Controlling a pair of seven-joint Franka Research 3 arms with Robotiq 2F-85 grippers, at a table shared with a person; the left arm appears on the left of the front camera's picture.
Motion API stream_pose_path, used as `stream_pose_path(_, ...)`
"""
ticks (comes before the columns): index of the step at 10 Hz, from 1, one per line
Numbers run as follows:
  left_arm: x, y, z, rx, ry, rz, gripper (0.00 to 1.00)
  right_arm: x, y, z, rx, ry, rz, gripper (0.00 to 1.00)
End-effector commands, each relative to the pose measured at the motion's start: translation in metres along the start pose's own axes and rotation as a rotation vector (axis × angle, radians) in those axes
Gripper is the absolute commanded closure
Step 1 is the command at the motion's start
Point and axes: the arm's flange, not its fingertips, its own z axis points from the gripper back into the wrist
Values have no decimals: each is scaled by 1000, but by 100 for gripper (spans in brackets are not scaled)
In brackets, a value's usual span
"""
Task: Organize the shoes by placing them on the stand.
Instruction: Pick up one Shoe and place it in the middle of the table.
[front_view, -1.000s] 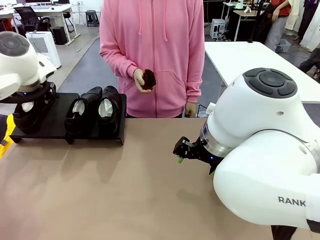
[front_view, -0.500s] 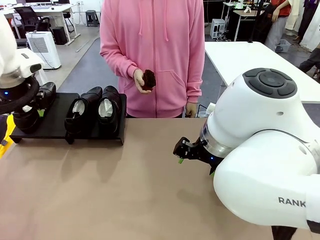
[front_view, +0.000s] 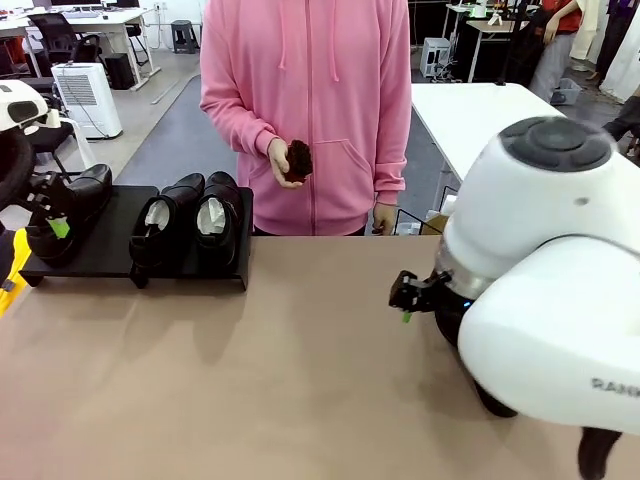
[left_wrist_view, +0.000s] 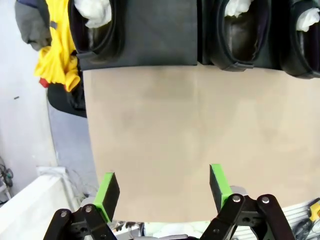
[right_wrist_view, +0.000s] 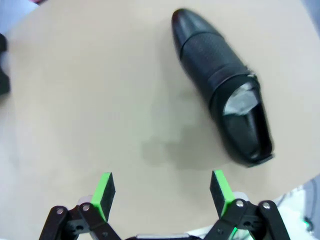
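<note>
The black stand (front_view: 110, 255) sits at the table's left and carries three glossy black shoes. One shoe (front_view: 82, 192) is at its left end and two shoes (front_view: 165, 220) (front_view: 218, 215) stand side by side at its right. My left gripper (front_view: 52, 222) hangs open just in front of the left shoe. In the left wrist view the left gripper (left_wrist_view: 162, 192) is empty over bare table, with the stand (left_wrist_view: 155, 30) beyond it. A fourth shoe (right_wrist_view: 225, 90) lies on the table ahead and to the right of my open right gripper (right_wrist_view: 162, 192), apart from it.
A person in a pink hoodie stands at the far side holding a small brown brush (front_view: 297, 160) in one hand. A gap remains on the stand between the left shoe and the pair. My right arm's bulk (front_view: 550, 300) covers the table's right side.
My left arm has drawn back to the left, leaving the left shoe on the stand. My right gripper has shifted to the right.
</note>
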Motion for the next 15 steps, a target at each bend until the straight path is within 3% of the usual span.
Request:
stream_pose_path(1,-3,-11,-4,-5,-13,-24,7,18,-27,16,-13,0,161,0)
stream_pose_path(3,-3,-11,-4,-5,-13,-24,7,35,-49,3,-11,62,316,0)
stream_pose_path(7,-3,-11,-4,-5,-13,-24,7,48,-70,-48,25,195,393,0)
stream_pose_path(15,-3,-11,-4,-5,-13,-24,7,9,-47,-116,63,350,457,0)
